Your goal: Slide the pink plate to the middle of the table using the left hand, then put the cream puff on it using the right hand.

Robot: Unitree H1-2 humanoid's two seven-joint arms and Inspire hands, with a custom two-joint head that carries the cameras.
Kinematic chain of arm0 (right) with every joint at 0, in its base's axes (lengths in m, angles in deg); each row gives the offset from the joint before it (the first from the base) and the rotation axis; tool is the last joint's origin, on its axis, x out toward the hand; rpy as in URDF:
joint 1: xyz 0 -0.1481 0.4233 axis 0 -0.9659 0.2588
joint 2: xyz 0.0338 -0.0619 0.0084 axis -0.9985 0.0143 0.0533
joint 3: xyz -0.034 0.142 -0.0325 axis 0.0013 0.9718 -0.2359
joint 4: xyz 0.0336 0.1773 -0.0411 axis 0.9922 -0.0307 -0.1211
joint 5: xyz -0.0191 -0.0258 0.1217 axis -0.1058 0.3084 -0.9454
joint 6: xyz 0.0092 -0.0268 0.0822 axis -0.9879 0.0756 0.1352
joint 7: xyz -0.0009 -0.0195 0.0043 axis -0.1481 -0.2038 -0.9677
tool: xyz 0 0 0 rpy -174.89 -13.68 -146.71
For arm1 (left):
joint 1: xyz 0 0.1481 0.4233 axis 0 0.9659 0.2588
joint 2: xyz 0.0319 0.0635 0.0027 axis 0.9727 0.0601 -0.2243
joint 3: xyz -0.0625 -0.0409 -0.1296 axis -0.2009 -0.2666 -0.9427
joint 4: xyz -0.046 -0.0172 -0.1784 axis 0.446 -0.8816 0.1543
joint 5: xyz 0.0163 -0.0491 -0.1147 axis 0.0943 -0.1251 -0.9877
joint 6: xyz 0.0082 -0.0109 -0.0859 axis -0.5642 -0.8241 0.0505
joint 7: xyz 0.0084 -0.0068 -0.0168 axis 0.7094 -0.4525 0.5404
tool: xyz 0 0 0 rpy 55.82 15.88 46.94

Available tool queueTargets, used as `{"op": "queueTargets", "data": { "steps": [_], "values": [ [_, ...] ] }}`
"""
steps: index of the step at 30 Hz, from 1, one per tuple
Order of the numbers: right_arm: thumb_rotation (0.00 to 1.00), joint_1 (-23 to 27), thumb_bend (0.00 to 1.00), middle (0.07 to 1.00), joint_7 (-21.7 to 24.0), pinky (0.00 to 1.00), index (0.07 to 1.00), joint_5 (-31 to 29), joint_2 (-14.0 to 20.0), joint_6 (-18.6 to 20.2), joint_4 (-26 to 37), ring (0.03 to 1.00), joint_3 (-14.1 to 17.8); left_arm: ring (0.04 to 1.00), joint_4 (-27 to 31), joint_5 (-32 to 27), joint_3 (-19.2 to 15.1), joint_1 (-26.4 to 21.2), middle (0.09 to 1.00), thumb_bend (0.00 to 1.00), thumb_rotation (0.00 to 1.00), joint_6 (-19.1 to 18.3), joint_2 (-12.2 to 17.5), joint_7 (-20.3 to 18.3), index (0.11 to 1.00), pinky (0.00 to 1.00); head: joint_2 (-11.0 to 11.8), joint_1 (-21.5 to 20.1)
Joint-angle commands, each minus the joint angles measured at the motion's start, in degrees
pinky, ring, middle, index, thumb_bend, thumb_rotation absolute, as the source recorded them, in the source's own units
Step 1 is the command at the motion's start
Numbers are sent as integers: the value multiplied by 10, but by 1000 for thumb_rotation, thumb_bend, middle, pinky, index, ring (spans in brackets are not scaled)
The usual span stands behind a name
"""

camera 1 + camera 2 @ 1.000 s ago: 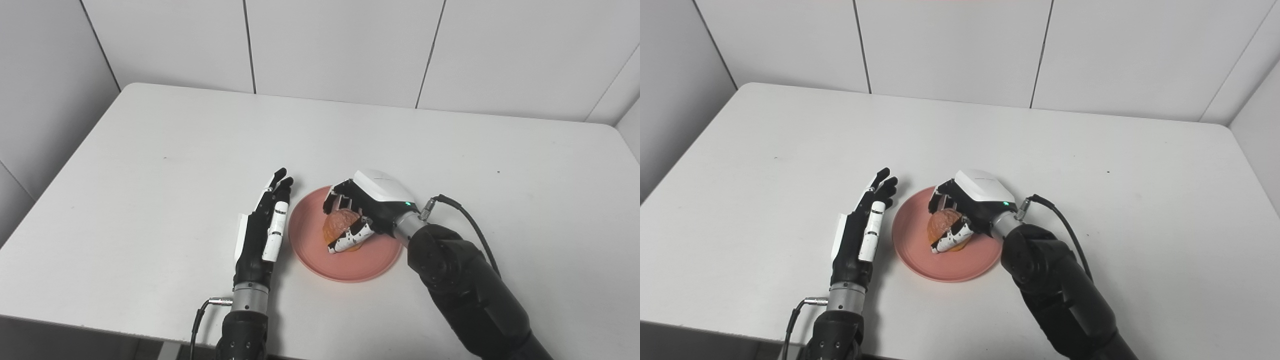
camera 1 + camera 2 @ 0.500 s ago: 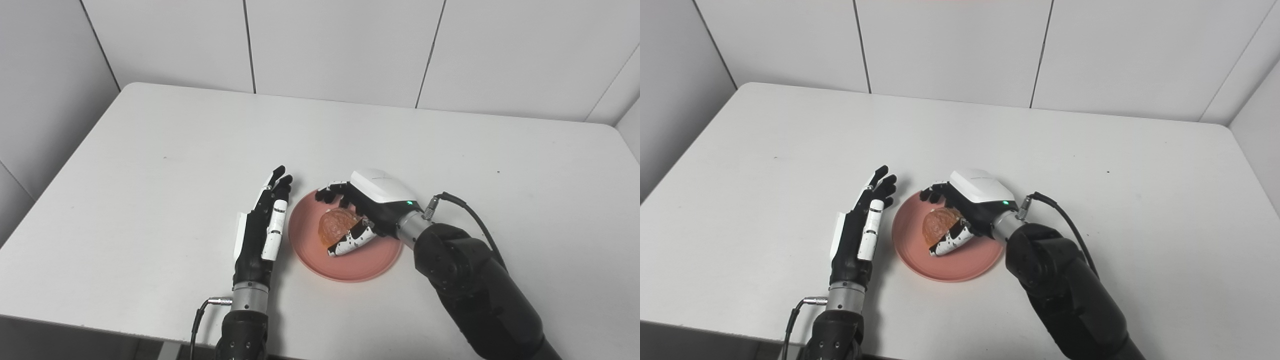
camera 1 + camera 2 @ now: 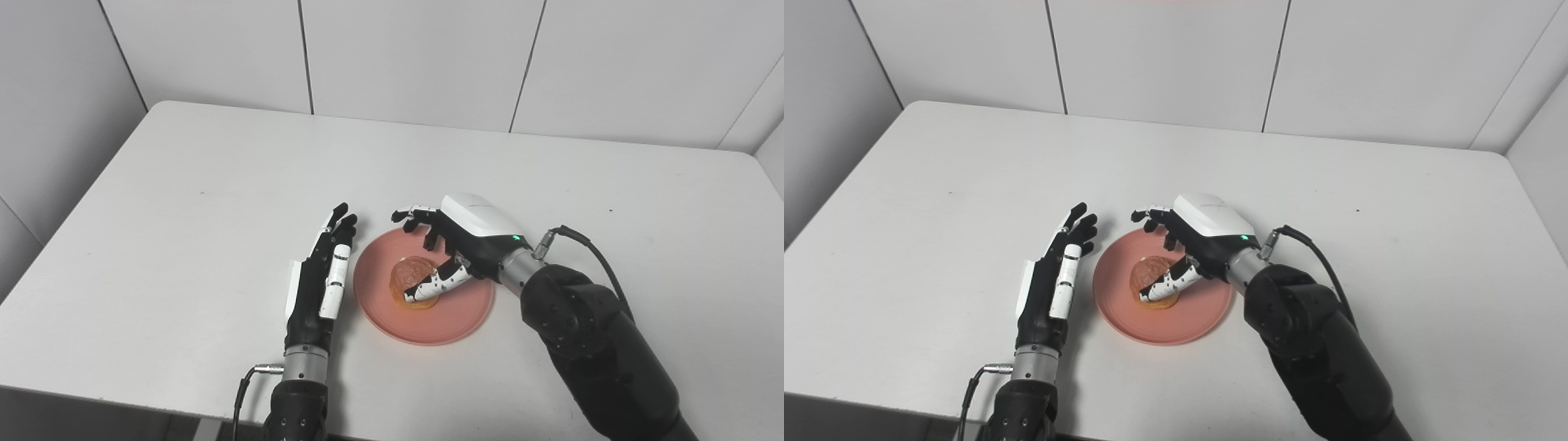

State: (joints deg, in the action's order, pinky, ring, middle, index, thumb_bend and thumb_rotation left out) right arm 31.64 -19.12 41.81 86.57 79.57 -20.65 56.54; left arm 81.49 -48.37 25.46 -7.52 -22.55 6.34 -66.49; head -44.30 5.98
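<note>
Pastry first: the round golden-brown cream puff [image 3: 411, 278] sits on the round pink plate [image 3: 456, 312], near the middle of the white table [image 3: 184, 214]. We see our right hand [image 3: 456, 245] opened above it, fingers spread over the plate's far rim, thumb lying across the puff's near side, gripping nothing. Our left hand [image 3: 318, 275] is held on its side just beside the plate's left edge, fingers straight, empty.

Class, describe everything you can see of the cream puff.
The cream puff is a small, rounded, golden-orange pastry with a wrinkled, glossy top and a paler flat base. It sits upright near the middle of the pink plate. The right robot hand is open above it; its thumb lies against the puff's near right side.
</note>
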Motion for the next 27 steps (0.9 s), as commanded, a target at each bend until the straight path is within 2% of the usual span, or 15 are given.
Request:
{"op": "queueTargets", "data": {
  "steps": [1,5,7,11,12,13,17,20,23,27],
  "values": [
    [308,27,853,794,-9,468,864,1,4,-11,29,668,13,880,11,1,1,-1,879,488,1000,12,0,2,877,865,0,0],
    [356,16,865,851,-37,536,899,-21,5,-22,51,752,45,881,11,2,0,-1,880,491,1000,13,4,1,877,868,0,-3],
    [389,4,872,866,-66,571,910,-42,3,-38,59,777,70,881,12,2,0,0,879,495,1000,13,4,1,876,868,1,-5],
    [514,-28,859,893,-124,674,931,-102,-6,-72,68,825,123,880,15,2,-1,1,881,508,1000,12,6,0,878,856,2,-10],
    [600,-36,842,917,-135,722,956,-117,-8,-78,70,857,135,881,14,1,-2,1,883,512,998,14,7,0,879,855,2,-10],
    [629,-47,836,926,-146,739,965,-129,-8,-83,73,868,147,882,14,0,-2,1,883,514,996,14,8,-1,879,855,2,-11],
    [862,-76,799,977,-165,820,998,-160,-9,-80,86,931,172,887,14,-4,-4,2,888,513,1000,14,11,-4,883,859,3,-14],
    [967,-108,800,996,-178,853,1000,-170,-13,-69,102,952,186,886,18,-8,-6,3,887,514,994,10,12,-6,882,859,2,-16],
    [996,-140,790,1000,-194,885,1000,-190,-25,-65,111,965,202,890,17,-7,-6,3,890,509,1000,13,16,-8,884,864,2,-17],
    [1000,-172,757,1000,-214,918,1000,-215,-34,-87,100,989,211,896,11,-10,-7,3,895,515,1000,19,22,-12,889,871,2,-18]
  ]
}}
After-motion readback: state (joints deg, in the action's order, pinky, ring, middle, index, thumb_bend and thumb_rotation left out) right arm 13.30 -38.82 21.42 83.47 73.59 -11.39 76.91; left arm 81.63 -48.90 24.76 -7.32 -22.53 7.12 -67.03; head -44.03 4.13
